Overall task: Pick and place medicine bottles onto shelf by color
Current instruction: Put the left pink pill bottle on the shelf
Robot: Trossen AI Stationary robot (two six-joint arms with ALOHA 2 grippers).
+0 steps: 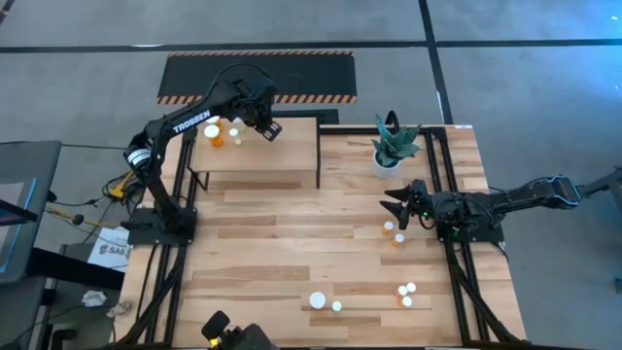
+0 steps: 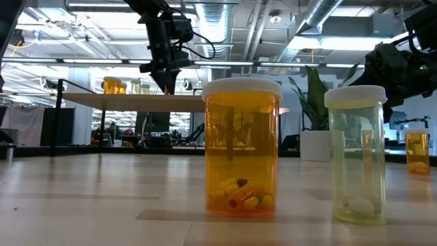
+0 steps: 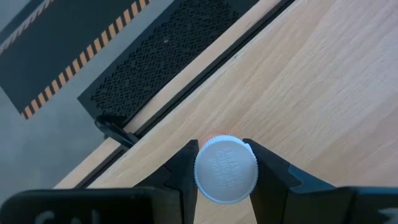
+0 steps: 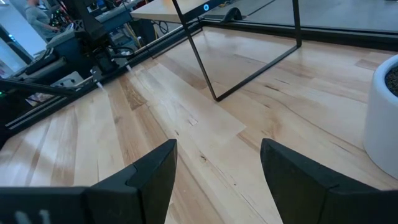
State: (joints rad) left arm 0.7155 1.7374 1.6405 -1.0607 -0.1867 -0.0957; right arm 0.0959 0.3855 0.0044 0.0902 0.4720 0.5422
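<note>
Pinching a white-capped medicine bottle (image 3: 225,169), the left gripper (image 3: 225,177) hangs over the light-wood shelf (image 1: 282,156) (upper left, overhead); right gripper (image 4: 217,180) jaws spread, centre-right

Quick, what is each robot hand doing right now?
Left gripper: shut on a white-capped bottle above the shelf.
Right gripper: open, holding nothing.

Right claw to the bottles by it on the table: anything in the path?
Nothing visible. The right claw is open, low over the table, and the nearest two bottles stand just beside it on bare wood. The potted plant sits behind the claw, off that line.
</note>
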